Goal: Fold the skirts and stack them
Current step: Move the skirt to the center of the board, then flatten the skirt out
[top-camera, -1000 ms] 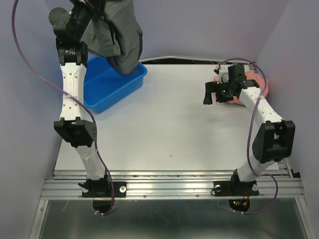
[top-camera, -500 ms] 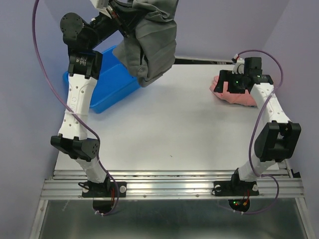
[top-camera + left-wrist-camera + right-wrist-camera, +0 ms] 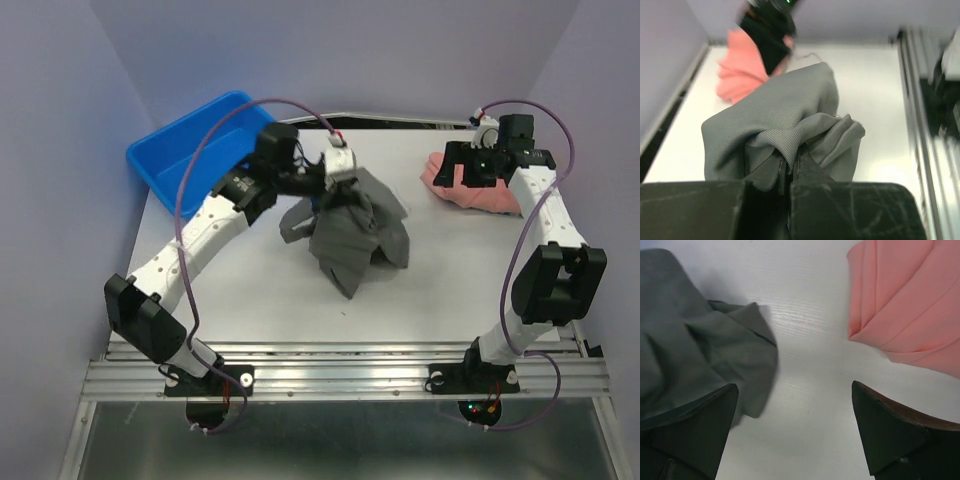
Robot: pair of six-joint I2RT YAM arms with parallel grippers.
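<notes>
The dark grey skirt (image 3: pixel 352 233) hangs bunched over the middle of the white table. My left gripper (image 3: pixel 335 185) is shut on a fold of it at its far edge; in the left wrist view the cloth (image 3: pixel 775 125) fills the jaws (image 3: pixel 792 165). The salmon-pink skirt (image 3: pixel 478 190) lies folded at the far right. It also shows in the left wrist view (image 3: pixel 742 75) and the right wrist view (image 3: pixel 910 305). My right gripper (image 3: pixel 462 172) hovers open and empty over the pink skirt's left edge, its fingers (image 3: pixel 890 432) wide apart over bare table.
A blue plastic tub (image 3: pixel 185 150) stands at the far left corner. Purple walls close in the table at the back and both sides. The metal rail (image 3: pixel 350 375) with the arm bases runs along the near edge.
My left arm swung the grey skirt from high above the tub down and right over the table's middle. The right arm has stayed over the pink skirt since half a second ago.
</notes>
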